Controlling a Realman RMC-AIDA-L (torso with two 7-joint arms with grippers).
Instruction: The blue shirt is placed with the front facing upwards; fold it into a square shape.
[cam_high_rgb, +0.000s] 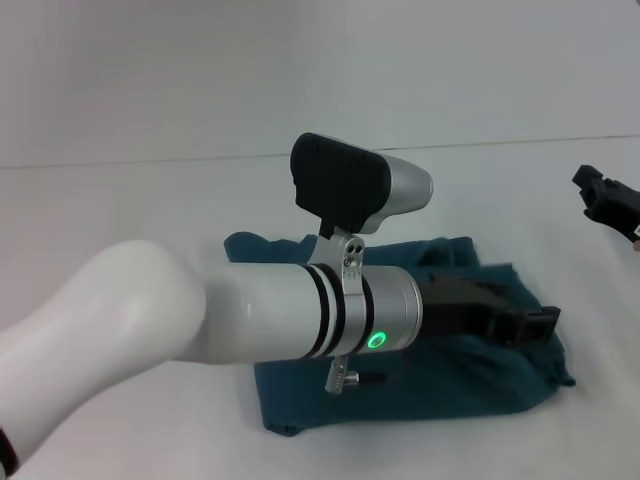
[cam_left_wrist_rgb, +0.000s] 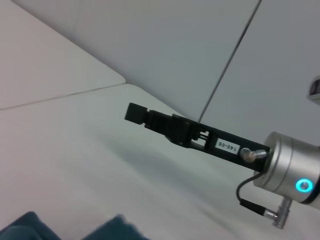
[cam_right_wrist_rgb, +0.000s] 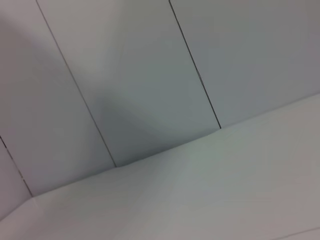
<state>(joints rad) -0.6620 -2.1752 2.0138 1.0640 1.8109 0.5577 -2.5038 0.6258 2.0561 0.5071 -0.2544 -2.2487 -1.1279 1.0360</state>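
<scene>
The blue shirt (cam_high_rgb: 470, 385) lies rumpled and bunched into a rough rectangle on the white table (cam_high_rgb: 120, 210), no lettering showing. My left arm reaches across it from the near left, and its black gripper (cam_high_rgb: 540, 322) sits above the shirt's right part, well clear of the cloth. The arm hides the shirt's middle. My right gripper (cam_high_rgb: 592, 186) hangs above bare table at the far right, apart from the shirt. The left wrist view shows that right gripper (cam_left_wrist_rgb: 134, 113) side-on, with a bit of the blue shirt (cam_left_wrist_rgb: 27, 227) at the picture's edge.
White table surface surrounds the shirt on all sides, and a pale wall (cam_high_rgb: 300, 70) rises behind the table's far edge. The right wrist view shows only wall panels (cam_right_wrist_rgb: 150, 75) and table (cam_right_wrist_rgb: 210, 200).
</scene>
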